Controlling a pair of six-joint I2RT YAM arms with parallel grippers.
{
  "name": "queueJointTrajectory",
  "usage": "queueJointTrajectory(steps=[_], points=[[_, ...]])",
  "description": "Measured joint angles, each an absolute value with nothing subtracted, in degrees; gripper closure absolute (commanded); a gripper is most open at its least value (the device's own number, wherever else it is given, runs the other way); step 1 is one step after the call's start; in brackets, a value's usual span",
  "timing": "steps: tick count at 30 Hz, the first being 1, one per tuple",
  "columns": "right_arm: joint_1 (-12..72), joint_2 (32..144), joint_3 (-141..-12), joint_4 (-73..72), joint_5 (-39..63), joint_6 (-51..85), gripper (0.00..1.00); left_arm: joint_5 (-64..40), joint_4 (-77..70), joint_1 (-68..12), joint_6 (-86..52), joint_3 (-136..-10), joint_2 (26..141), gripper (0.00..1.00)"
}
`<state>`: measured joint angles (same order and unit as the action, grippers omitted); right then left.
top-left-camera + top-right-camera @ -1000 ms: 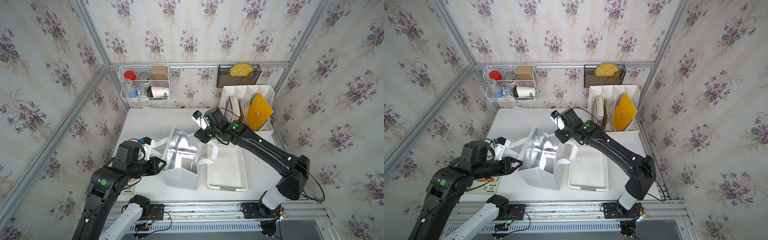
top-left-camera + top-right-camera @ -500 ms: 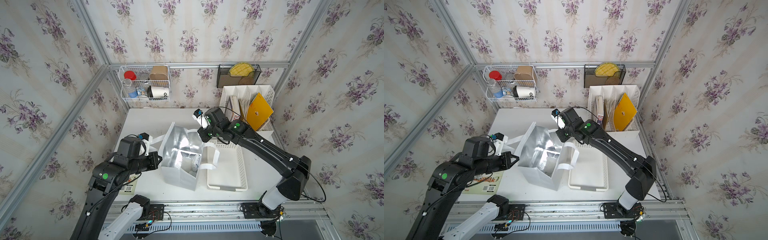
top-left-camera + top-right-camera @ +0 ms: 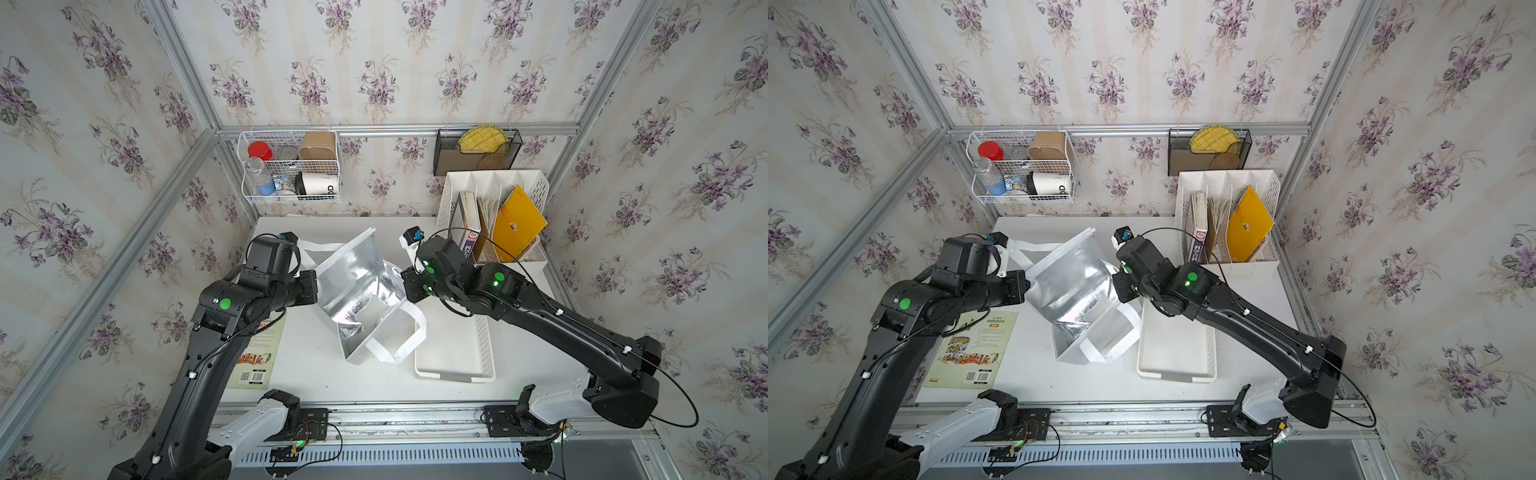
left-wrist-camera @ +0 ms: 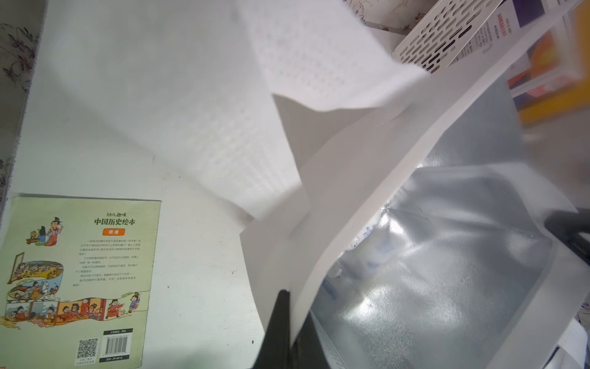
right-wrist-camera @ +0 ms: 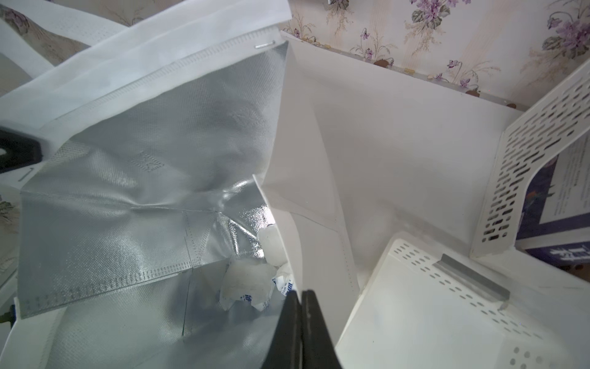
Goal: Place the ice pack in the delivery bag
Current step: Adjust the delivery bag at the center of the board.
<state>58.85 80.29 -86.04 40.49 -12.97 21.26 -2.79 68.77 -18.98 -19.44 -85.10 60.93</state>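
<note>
bag [image 3: 357, 270] mouth-up, mid-table | left gripper [image 4: 289, 308] pinched tight on bag rim, 9 o'clock side | right gripper [image 5: 300, 298] pinched tight on rim, 3 o'clock side | ice pack [image 5: 245, 282] inside, on foil floor | tray [image 3: 484, 349] beside bag, 4 o'clock

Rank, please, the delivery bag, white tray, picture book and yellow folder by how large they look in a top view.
1. delivery bag
2. white tray and picture book: look alike; the right arm hides part of the tray
3. yellow folder
</note>
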Motion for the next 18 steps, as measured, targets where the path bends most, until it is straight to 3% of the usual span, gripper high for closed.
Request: queueJointTrajectory(steps=[12,15,18], points=[[63.0,74.6,-72.6,32.3,-17.9,37.6,0.99,-10.8,63.0,-18.6,-16.2,-80.2,64.2,1.0],[63.0,75.4,-72.5,31.6,-18.9,38.3,0.86,-11.4,62.5,-18.6,-15.8,-79.6,64.3,0.97],[62.9,76.7,-73.7,31.1,-20.1,38.7,0.6,-10.6,63.2,-18.6,-15.1,-81.0,64.6,0.8]])
